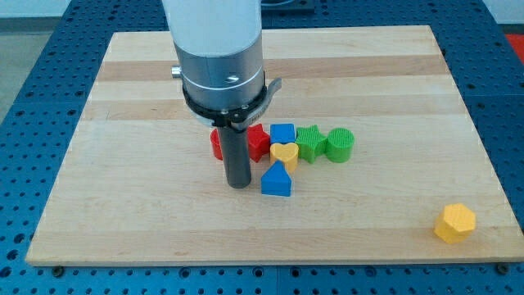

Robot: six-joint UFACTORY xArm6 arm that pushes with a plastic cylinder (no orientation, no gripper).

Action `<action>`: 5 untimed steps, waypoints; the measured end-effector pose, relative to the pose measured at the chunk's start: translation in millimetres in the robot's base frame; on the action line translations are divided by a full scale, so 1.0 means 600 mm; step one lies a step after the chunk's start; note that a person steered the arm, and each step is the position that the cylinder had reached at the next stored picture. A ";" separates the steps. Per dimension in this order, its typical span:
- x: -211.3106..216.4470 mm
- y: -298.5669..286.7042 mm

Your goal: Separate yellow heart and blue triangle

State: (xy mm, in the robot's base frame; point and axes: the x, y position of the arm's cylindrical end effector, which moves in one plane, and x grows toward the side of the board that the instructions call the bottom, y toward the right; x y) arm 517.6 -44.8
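Observation:
The yellow heart (286, 153) lies near the board's middle. The blue triangle (277, 179) sits just below it, touching or nearly touching it. My tip (239, 183) rests on the board just left of the blue triangle, with a small gap between them. The rod hides part of a red block (217, 143) behind it.
A red star-like block (259, 141), a blue cube (282, 133), a green star (309, 141) and a green cylinder (339, 145) crowd in a row above the heart. A yellow hexagon (454, 223) sits alone at the bottom right, near the wooden board's (123, 213) edge.

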 end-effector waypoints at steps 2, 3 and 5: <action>-0.015 0.035; -0.011 0.034; -0.001 0.070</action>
State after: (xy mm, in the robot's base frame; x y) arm 517.1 -2.5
